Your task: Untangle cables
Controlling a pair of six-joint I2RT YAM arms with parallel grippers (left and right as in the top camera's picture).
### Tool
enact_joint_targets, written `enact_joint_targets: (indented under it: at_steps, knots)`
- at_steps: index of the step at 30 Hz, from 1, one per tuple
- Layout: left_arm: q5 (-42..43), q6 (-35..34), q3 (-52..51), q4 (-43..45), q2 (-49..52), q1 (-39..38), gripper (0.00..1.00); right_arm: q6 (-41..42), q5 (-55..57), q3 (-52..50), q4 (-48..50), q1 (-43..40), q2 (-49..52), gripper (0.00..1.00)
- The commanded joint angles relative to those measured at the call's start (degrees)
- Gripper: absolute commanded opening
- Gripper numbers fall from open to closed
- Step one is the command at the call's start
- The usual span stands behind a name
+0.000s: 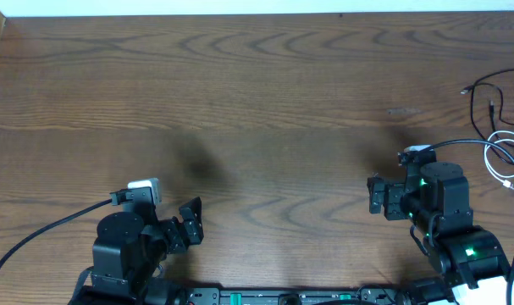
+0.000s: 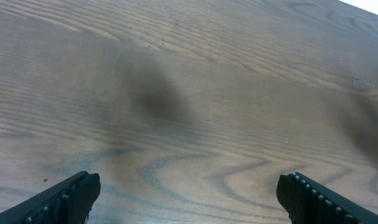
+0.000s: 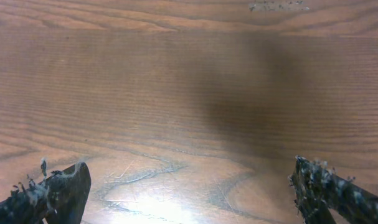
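Well, the black cable (image 1: 485, 80) and the white cable (image 1: 504, 180) lie looped at the far right edge of the table (image 1: 240, 76), seemingly overlapping, though they're small from above. The left gripper (image 1: 191, 222) and the right gripper (image 1: 373, 195) sit near, both spread wide and grasping nothing.

Bare wood-grain table (image 1: 265, 76), unevenly lit.

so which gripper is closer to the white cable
Right. The right gripper sits a little left of the white cable; the left gripper is much farther left.
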Motion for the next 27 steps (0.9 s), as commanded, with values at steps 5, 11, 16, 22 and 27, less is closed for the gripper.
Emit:
enact_joint_targets:
  at_steps: [5, 11, 16, 22, 27]
  knots:
    - [-0.74, 0.81, -0.35, -0.13, -0.31, 0.15, 0.96, 0.24, 0.66, -0.74, -2.43, -0.52, -3.39, 0.99]
    - [-0.74, 0.81, -0.35, -0.13, -0.31, 0.15, 0.96, 0.2, 1.14, -2.25, -1.75, -1.31, -10.51, 0.99]
    - [-0.74, 0.81, -0.35, -0.13, -0.31, 0.15, 0.96, -0.46, 1.97, -8.28, 5.88, -1.31, -19.08, 0.99]
    - [-0.74, 0.81, -0.35, -0.13, -0.31, 0.15, 0.96, -1.33, 1.95, -18.23, 18.56, -1.31, -29.81, 0.99]
    - [-0.74, 0.79, -0.35, -0.13, -0.31, 0.15, 0.96, -1.31, 1.95, -24.46, 25.35, -1.97, -36.06, 0.99]
